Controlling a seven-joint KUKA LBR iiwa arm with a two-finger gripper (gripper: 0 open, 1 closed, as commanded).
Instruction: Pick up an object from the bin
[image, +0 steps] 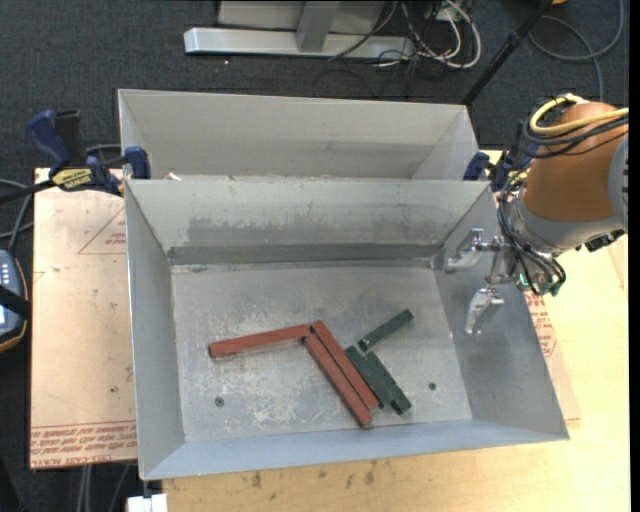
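Reaching from the right, the claw (475, 281) gapes wide near the bin wall (503, 362).

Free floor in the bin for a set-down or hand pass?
Bare bin floor: the strip under the back wall, the left side beside the flat red-brown bar, the front-left corner. Crowded: centre-right, where the angled red-brown bars and dark green bars cluster. The open gripper hangs by the right wall.
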